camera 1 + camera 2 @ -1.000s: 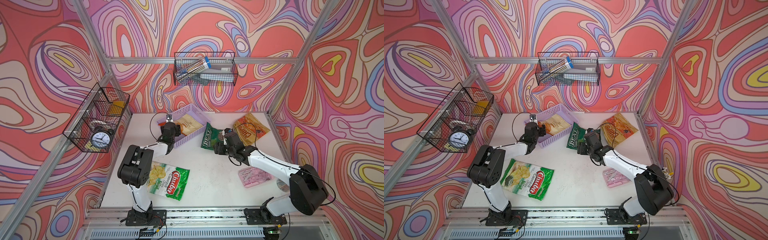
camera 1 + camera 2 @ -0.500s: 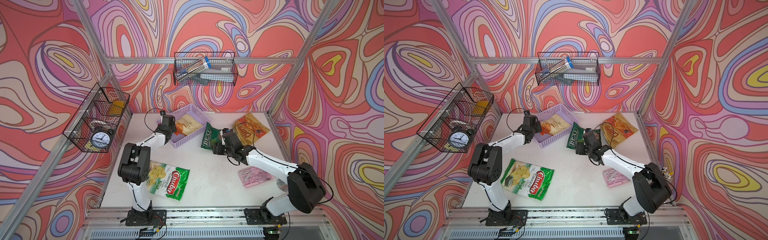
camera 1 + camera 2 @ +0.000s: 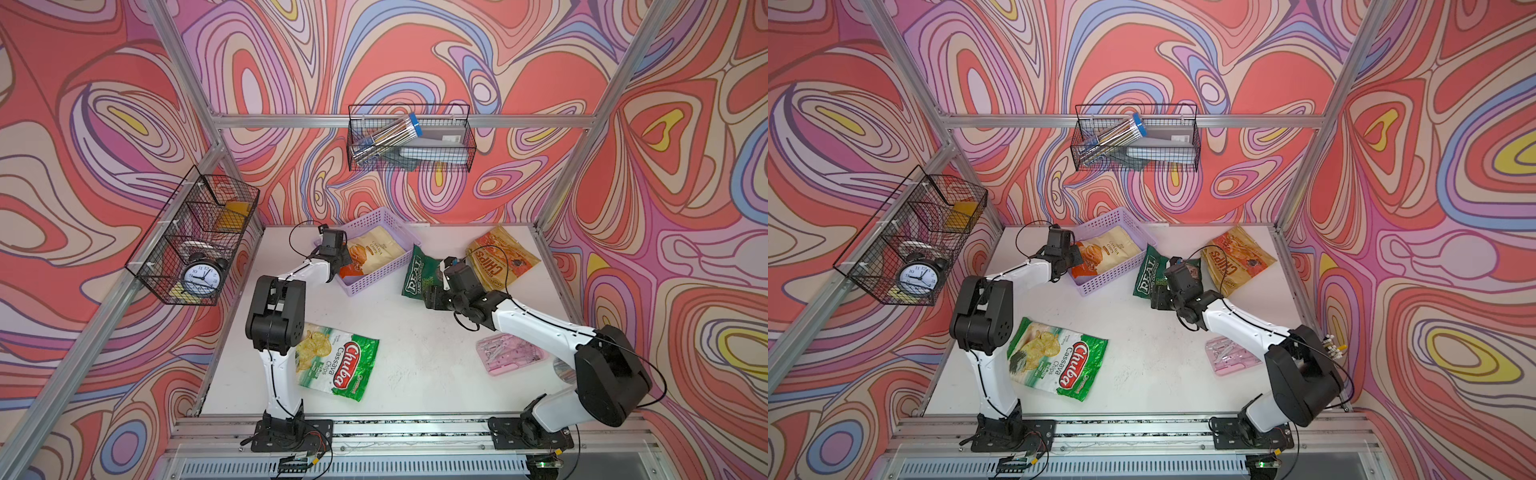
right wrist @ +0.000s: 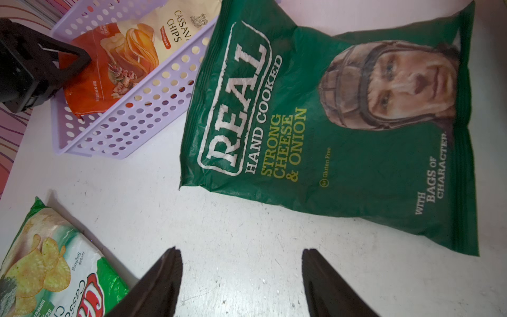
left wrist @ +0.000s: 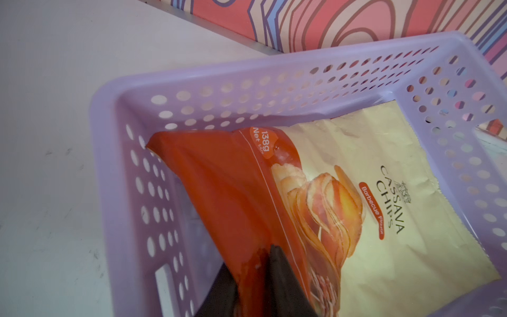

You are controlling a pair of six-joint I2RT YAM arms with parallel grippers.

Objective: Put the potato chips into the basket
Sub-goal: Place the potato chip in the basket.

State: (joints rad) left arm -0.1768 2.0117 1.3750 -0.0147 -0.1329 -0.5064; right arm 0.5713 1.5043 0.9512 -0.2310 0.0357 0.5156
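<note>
A lavender basket (image 3: pixel 388 272) sits toward the back of the white desk (image 3: pixel 419 357), with the orange-and-cream cassava chips bag (image 3: pixel 374 251) lying inside it. The left gripper (image 5: pixel 253 277) reaches over the basket's near corner, its jaws pinched on the bag's orange end, as the left wrist view shows. Just beside the basket lies the dark green chips bag (image 4: pixel 329 123), flat on the desk with the printed face upward. The right gripper (image 4: pixel 241 274) hovers low over bare desk near that bag's edge, jaws spread wide and holding nothing. Behind the right arm, near the back right corner, rests the yellow-orange chips bag (image 3: pixel 500 257). The green-and-white bag with the red logo (image 3: pixel 338 361) lies well apart at the front left, beside the left arm's base. A pink case (image 3: pixel 509 353) lies on the desk at the right. Both top views show two black wire baskets on the walls, one (image 3: pixel 909 245) holding an alarm clock (image 3: pixel 915 276).
</note>
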